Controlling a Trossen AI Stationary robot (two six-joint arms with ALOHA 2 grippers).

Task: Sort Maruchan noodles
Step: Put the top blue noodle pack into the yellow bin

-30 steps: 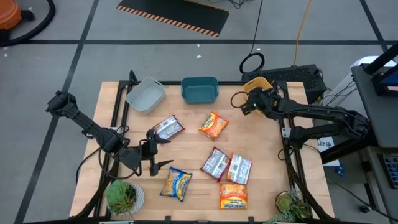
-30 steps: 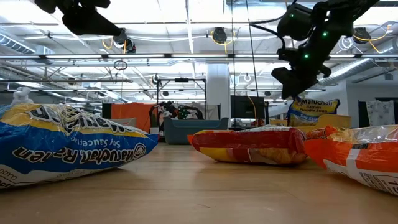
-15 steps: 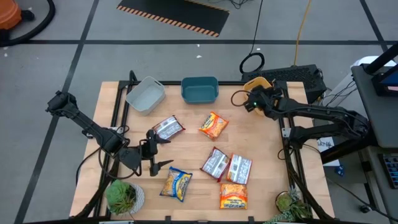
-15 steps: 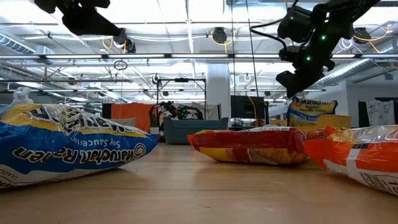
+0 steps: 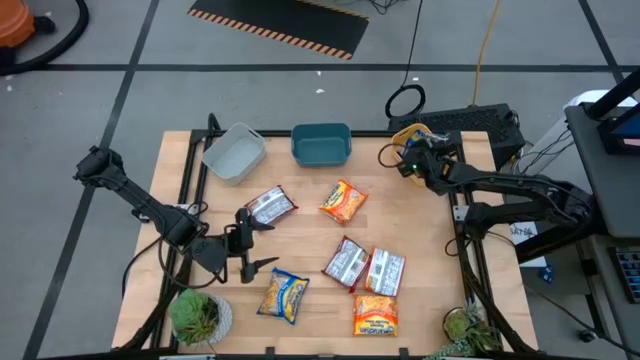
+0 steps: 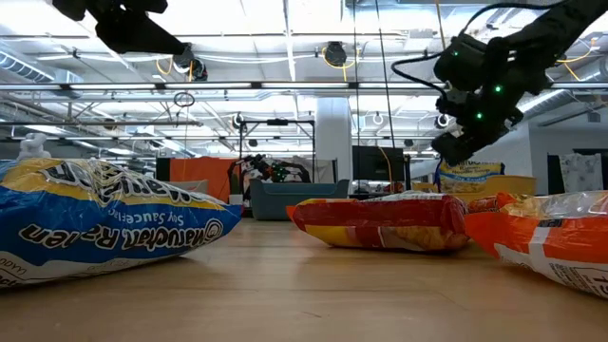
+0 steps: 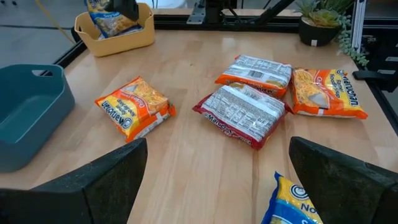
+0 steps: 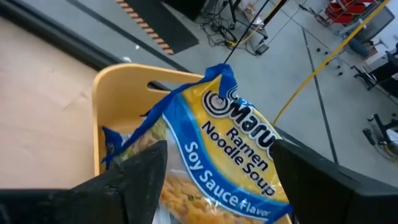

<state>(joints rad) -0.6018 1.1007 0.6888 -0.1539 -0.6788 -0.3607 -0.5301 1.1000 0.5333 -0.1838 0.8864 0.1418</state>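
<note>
Near edge of the tabletop [image 5: 180, 160], high view: a potted plant [image 5: 198, 315] at the left corner, another plant [image 5: 468, 330] at the right corner. Between them lie a yellow-and-blue packet [image 5: 284, 296] and an orange packet [image 5: 375, 315]; in the low view the yellow one reads "Maruchan Ramen", "Soy Sauce".

Left gripper [image 5: 250, 246] hangs over the tabletop just beside the yellow-and-blue packet, fingers spread wide, nothing between them.

Mid-table: two silver-white-and-red packets [image 5: 347, 264] [image 5: 385, 271] lie side by side, edges touching or nearly so. Another silver-white-and-red packet [image 5: 270, 206] lies close to the left gripper. A second orange packet [image 5: 344, 200] lies alone toward the far side.

Far edge: grey tub [image 5: 234, 152] at left, tilted; teal tub [image 5: 321, 144] beside it; yellow tub [image 5: 412, 133] at right. Right gripper [image 5: 414, 162] sits above the yellow tub, partly blocking it from above. Its fingers stand apart, gripping nothing. In the right wrist view, a yellow-and-blue packet in the tub [image 8: 217, 155] stands propped up, its top above the rim; print reads "Ramen Noodle Soup", "Soy Sauce Flavor".

Beyond: grey floor, a hazard-striped mat [image 5: 280, 25], cables.
</note>
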